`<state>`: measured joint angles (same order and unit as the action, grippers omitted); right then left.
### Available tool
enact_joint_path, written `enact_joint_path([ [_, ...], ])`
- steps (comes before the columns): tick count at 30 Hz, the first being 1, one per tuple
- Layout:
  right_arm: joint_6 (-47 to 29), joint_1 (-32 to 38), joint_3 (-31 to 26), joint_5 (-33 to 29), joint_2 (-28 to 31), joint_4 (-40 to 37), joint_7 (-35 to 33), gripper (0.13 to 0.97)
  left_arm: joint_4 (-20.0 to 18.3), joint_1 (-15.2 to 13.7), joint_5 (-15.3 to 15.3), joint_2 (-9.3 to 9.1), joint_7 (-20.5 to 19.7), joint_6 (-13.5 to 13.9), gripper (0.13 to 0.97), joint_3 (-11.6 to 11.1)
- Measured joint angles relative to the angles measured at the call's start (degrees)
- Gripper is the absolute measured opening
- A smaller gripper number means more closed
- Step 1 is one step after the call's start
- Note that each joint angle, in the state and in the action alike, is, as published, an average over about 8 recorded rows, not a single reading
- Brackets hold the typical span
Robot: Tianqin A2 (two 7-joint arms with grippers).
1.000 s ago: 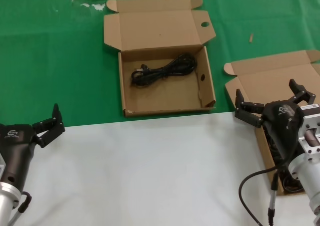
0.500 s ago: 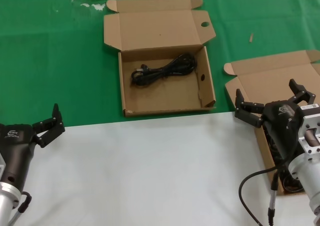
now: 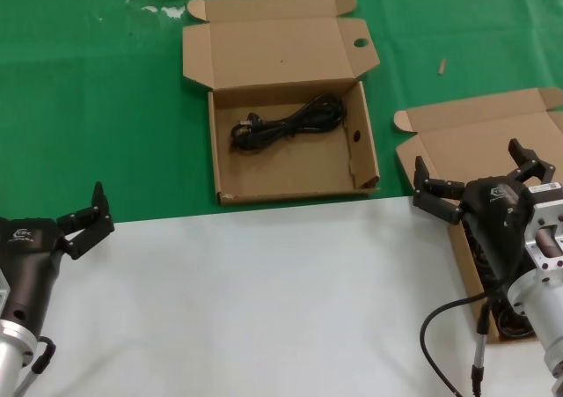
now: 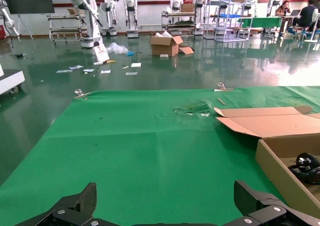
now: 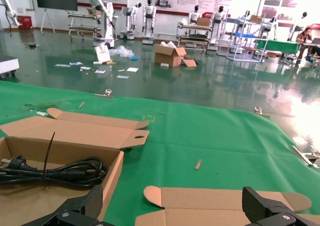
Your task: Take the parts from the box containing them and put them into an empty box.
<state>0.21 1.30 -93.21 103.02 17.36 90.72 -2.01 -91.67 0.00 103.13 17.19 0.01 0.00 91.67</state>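
You get bright, even overhead light with soft shadows. Glare washes the hall floor (image 5: 280, 100) beyond. Focus holds throughout.

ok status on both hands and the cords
Left hand open, idle near table edge. Right hand open over plain-lidded box. One cord in holed box. Nothing blocking.

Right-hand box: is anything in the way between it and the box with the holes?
Nothing visible. Only bare green cloth lies between the plain-lidded box and the holed box, which stands open with one cord inside.
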Motion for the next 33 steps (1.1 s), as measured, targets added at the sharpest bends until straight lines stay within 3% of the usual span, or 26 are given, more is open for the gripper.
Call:
enact_joint_path([
  [33,0.00,0.00,0.00,0.00,0.00,0.00,0.00,0.966,0.00,0.00,0.00,0.00,-0.01,0.00,0.966,0.00],
])
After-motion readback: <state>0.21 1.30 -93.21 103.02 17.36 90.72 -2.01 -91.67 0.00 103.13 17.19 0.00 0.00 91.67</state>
